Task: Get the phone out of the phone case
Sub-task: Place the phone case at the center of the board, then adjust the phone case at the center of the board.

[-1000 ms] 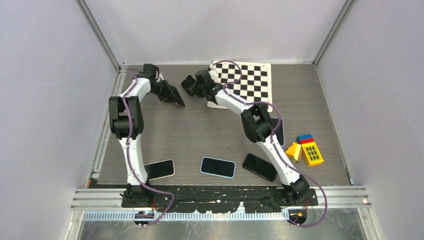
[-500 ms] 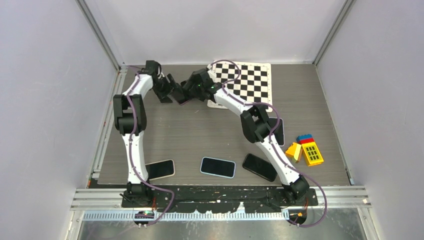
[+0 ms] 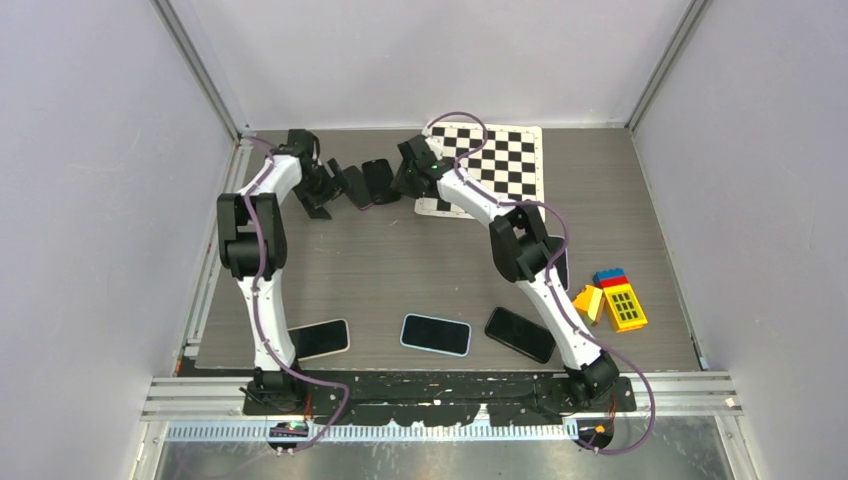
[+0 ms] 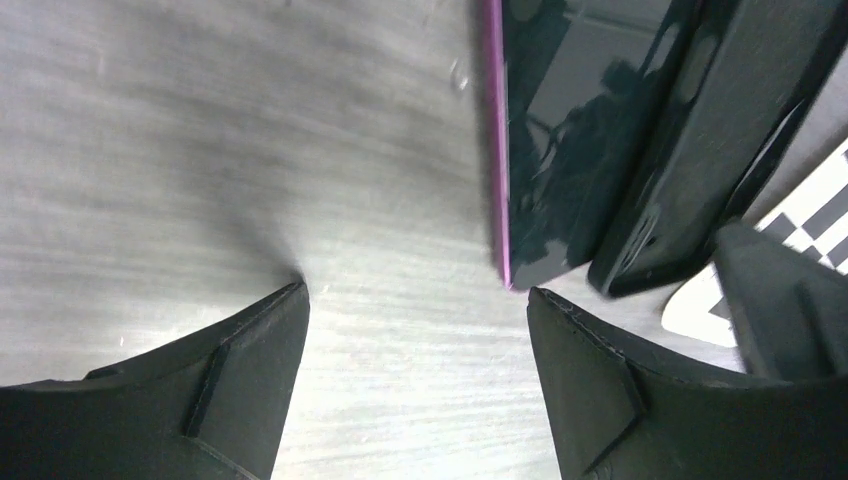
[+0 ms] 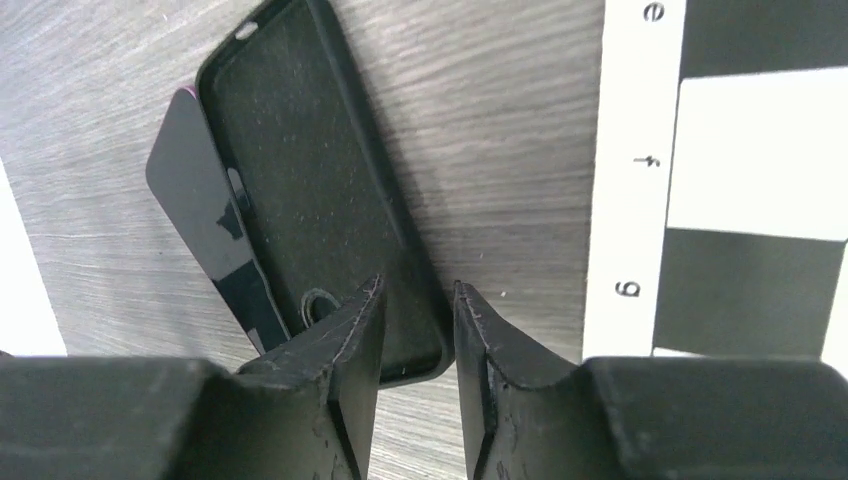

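Note:
The black phone (image 3: 352,186) with a pink edge lies on the table at the back, out of its case. The empty black phone case (image 3: 378,180) lies right beside it, inside facing up. In the left wrist view the phone (image 4: 560,150) and the case (image 4: 720,130) sit just ahead of my left gripper (image 4: 415,290), which is open over bare table. My left gripper (image 3: 325,198) stands to the phone's left. My right gripper (image 5: 418,288) has its jaws drawn close on the near corner rim of the case (image 5: 310,170). The phone (image 5: 200,200) shows partly from under the case's left side.
A checkerboard sheet (image 3: 500,160) lies right of the case, under my right arm. Three other phones (image 3: 320,338) (image 3: 436,334) (image 3: 519,334) lie along the near edge. Coloured toy blocks (image 3: 612,298) sit at the right. Grey walls close in the left, back and right sides.
My left gripper opened, let go of the phone and drew back left. The right gripper opened, then narrowed again on the case. Phone and case now lie side by side on the table.

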`<state>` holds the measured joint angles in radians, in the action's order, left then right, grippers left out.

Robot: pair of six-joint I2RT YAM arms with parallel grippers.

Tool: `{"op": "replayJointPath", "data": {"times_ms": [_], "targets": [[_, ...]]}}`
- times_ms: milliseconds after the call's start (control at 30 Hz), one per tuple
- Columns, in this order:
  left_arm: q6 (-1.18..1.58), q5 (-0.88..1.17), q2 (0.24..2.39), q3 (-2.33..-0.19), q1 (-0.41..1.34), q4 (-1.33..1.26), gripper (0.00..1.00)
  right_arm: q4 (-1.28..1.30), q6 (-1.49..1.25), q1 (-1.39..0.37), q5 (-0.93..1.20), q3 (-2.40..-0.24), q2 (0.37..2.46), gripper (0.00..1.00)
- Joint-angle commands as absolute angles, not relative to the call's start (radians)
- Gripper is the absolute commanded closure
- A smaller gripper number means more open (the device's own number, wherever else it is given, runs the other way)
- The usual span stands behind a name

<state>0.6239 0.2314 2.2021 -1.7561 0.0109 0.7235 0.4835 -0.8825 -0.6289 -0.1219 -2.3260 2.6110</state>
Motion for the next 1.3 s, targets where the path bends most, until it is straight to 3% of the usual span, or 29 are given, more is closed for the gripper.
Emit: {"op": "replayJointPath", "data": {"times_ms": [0, 67, 200, 300, 367, 467, 533, 767, 867, 1000, 1267], "targets": [[0.606, 0.226, 2.085, -1.674, 0.005, 0.739, 0.18, 0.397, -0.854, -0.58, -0.043, -2.323, 2.575, 0.68], [0.595, 0.227, 2.039, -1.639, 0.005, 0.748, 0.18, 0.355, -0.792, -0.569, 0.0, -2.327, 2.589, 0.78], [0.571, 0.228, 1.954, -1.579, 0.005, 0.777, 0.18, 0.337, -0.615, -0.565, 0.079, -2.353, 2.608, 0.9], [0.558, 0.231, 1.888, -1.524, 0.005, 0.79, 0.18, 0.336, -0.513, -0.563, 0.112, -2.342, 2.596, 0.93], [0.548, 0.23, 1.843, -1.493, 0.005, 0.8, 0.18, 0.334, -0.476, -0.564, 0.148, -2.318, 2.581, 0.86], [0.542, 0.213, 1.785, -1.449, 0.005, 0.81, 0.18, 0.287, -0.515, -0.564, 0.188, -2.241, 2.534, 0.58], [0.545, 0.204, 1.757, -1.422, 0.005, 0.809, 0.18, 0.219, -0.571, -0.567, 0.205, -2.153, 2.469, 0.46], [0.559, 0.191, 1.739, -1.409, 0.005, 0.801, 0.18, 0.275, -0.689, -0.603, 0.127, -2.047, 2.401, 0.34], [0.563, 0.188, 1.739, -1.412, 0.005, 0.8, 0.18, 0.304, -0.772, -0.607, 0.104, -2.026, 2.396, 0.33], [0.561, 0.169, 1.735, -1.407, 0.005, 0.799, 0.18, 0.277, -0.917, -0.608, 0.143, -2.011, 2.42, 0.38], [0.546, 0.159, 1.732, -1.404, 0.005, 0.81, 0.18, 0.265, -1.044, -0.607, 0.115, -2.086, 2.519, 0.66]]}}
